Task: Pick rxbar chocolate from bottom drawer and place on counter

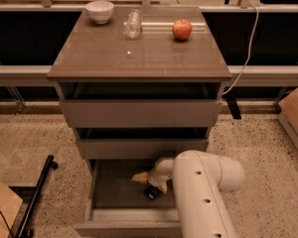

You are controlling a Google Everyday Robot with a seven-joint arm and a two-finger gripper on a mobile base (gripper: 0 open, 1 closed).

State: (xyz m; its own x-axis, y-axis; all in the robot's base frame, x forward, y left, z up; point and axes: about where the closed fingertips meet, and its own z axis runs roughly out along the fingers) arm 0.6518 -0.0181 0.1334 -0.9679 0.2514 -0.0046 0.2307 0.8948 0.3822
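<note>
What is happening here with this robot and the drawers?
The robot's arm reaches down into the open bottom drawer. Its end effector is right at the rxbar chocolate, a small black bar inside that drawer. The bar is not yet on the counter, where a white bowl, a clear glass and a red apple are.
</note>
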